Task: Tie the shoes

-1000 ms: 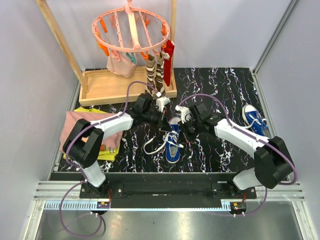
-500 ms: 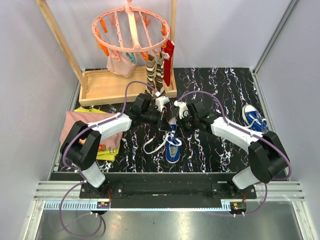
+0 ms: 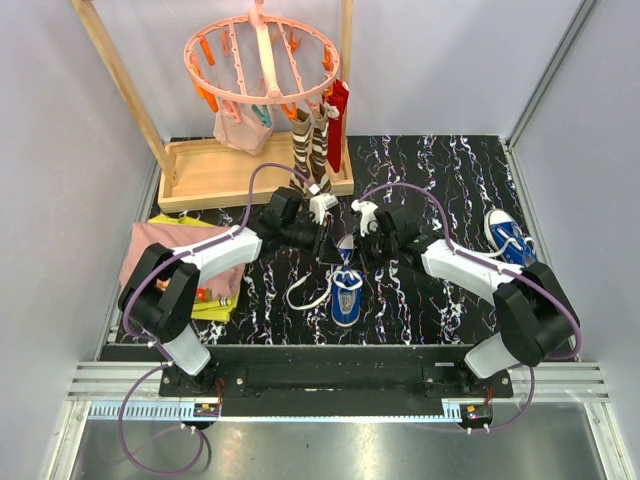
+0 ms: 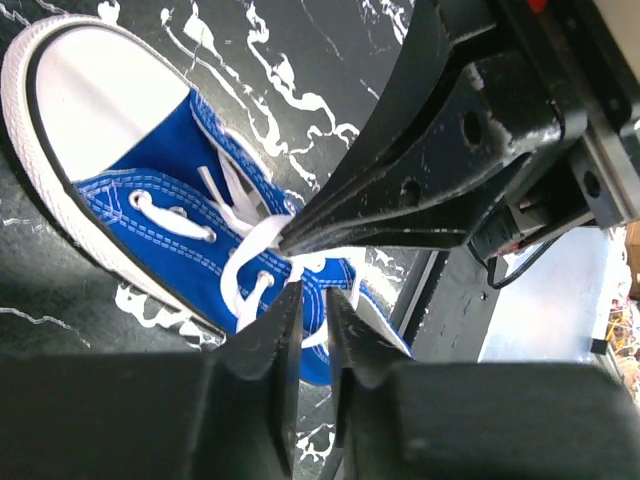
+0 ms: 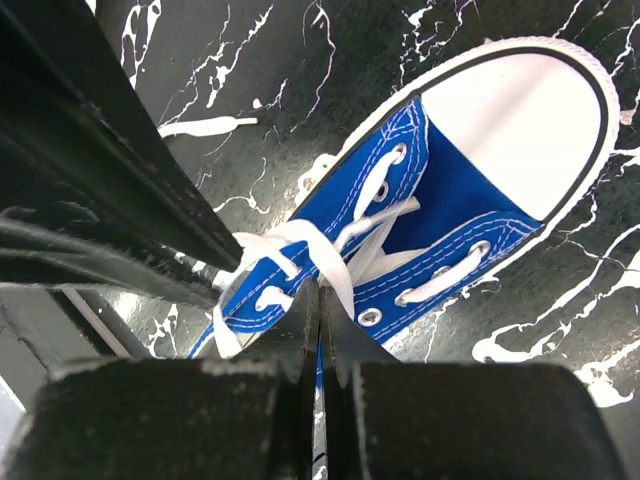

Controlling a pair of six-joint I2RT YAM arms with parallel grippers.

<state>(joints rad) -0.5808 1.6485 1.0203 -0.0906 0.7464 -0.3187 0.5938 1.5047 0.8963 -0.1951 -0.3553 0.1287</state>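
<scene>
One blue shoe [image 3: 347, 292] with a white toe cap lies at the table's middle, toe away from me; it also shows in the left wrist view [image 4: 150, 190] and the right wrist view [image 5: 450, 200]. My left gripper [image 3: 329, 240] [image 4: 317, 295] and right gripper [image 3: 359, 238] [image 5: 320, 290] meet tip to tip just above its far end. The left is slightly open; the right is closed, pinching the white laces by the top eyelets. A loose lace loop [image 3: 305, 292] trails left of the shoe. The second shoe [image 3: 508, 238] lies at the right edge.
A wooden rack tray [image 3: 215, 170] stands at the back left, with a pink peg hanger [image 3: 262, 55] above and striped socks [image 3: 310, 145] hanging just behind the grippers. Folded pink and yellow cloths [image 3: 160, 265] lie at the left.
My right gripper has moved away from me, off the middle of the shoe to its far end, now close to the left gripper. The left gripper has barely moved.
</scene>
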